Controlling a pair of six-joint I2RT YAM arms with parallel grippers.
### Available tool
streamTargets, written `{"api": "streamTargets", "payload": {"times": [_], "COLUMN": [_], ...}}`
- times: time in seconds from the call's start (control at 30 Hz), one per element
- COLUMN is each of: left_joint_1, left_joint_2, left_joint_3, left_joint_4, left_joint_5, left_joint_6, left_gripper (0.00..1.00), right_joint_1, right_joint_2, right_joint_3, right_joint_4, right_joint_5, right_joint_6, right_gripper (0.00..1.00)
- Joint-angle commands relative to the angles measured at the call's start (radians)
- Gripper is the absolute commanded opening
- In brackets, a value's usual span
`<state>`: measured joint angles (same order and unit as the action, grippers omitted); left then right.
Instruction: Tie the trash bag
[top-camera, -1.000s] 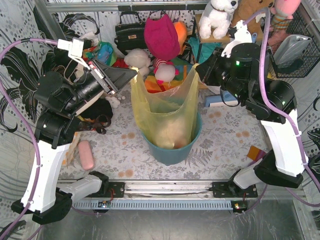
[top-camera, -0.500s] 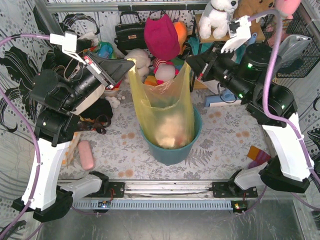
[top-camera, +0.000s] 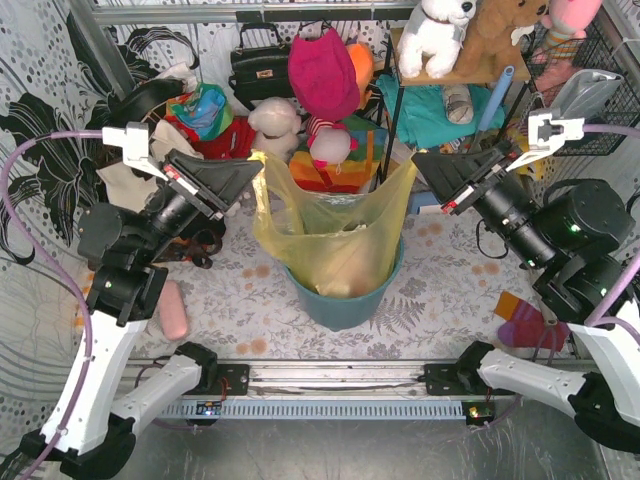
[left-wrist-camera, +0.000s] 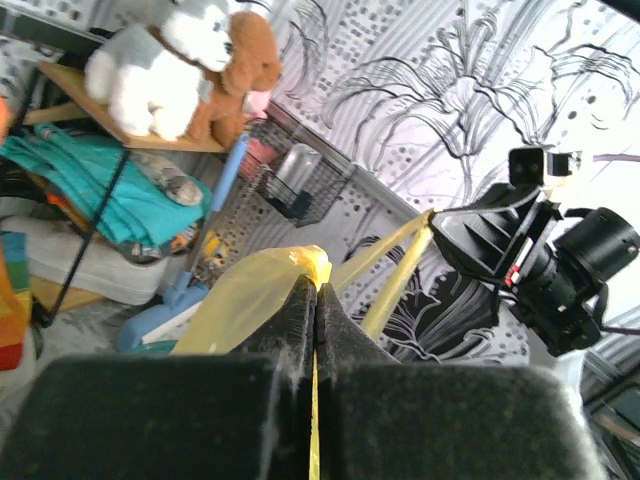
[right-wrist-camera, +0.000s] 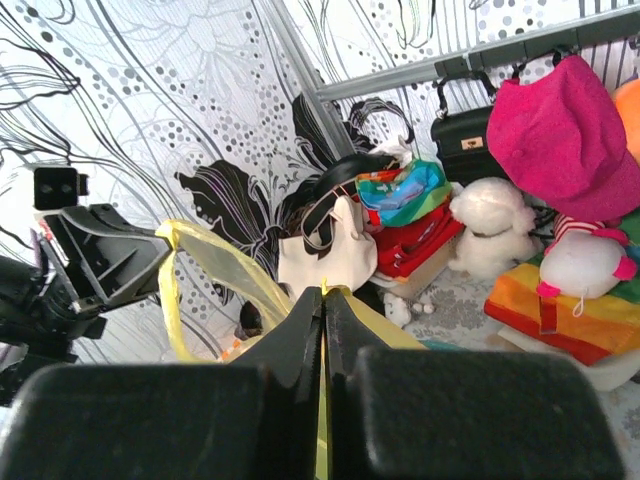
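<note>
The yellow translucent trash bag (top-camera: 330, 245) stands in a teal bucket (top-camera: 345, 305) at the table's middle, its mouth stretched wide. My left gripper (top-camera: 258, 165) is shut on the bag's left top corner (left-wrist-camera: 312, 264). My right gripper (top-camera: 418, 162) is shut on the right top corner (right-wrist-camera: 322, 290). Both corners are pulled apart and upward, with the rim sagging between them. In the left wrist view the right gripper (left-wrist-camera: 440, 232) holds the far yellow strips. In the right wrist view the left gripper (right-wrist-camera: 160, 255) holds the far corner. Pale crumpled content shows inside the bag.
Behind the bucket lie a black handbag (top-camera: 260, 65), a pink hat (top-camera: 322, 70), plush toys (top-camera: 275, 120) and bright cloth. A shelf with stuffed animals (top-camera: 435, 35) stands at the back right. A pink object (top-camera: 172, 310) lies left, a wire basket (top-camera: 590, 95) hangs far right.
Both grippers have closed on the bag's top corners and drawn apart, the right one moving right and up. The bag's mouth went from tall and narrow to wide and lower.
</note>
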<state>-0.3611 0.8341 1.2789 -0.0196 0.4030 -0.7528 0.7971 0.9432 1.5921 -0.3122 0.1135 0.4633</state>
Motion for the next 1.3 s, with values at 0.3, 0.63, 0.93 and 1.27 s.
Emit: {"api": "streamTargets", "payload": {"times": [0.3, 0.63, 0.93, 1.27], "left_joint_1": [-0.005, -0.006, -0.006, -0.008], "left_joint_2": [0.026, -0.052, 0.013, 0.229], "left_joint_3": [0.103, 0.044, 0.263, 0.466], "left_joint_4": [0.262, 0.141, 0.012, 0.019], "left_joint_5": [0.02, -0.094, -0.029, 0.121], "left_joint_6": [0.006, 0.078, 0.149, 0.032], "left_gripper": [0.0, 0.48, 0.71, 0.67], "right_joint_1": [-0.001, -0.001, -0.001, -0.001], "right_joint_2": [0.112, 0.009, 0.024, 0.02], "right_joint_3": [0.17, -0.093, -0.049, -0.051], "right_joint_4": [0.208, 0.195, 0.182, 0.179], "right_joint_5": [-0.09, 0.027, -0.014, -0.002], "right_joint_6": [-0.053, 0.005, 0.012, 0.021], "right_gripper": [0.0, 0.0, 0.0, 0.0]}}
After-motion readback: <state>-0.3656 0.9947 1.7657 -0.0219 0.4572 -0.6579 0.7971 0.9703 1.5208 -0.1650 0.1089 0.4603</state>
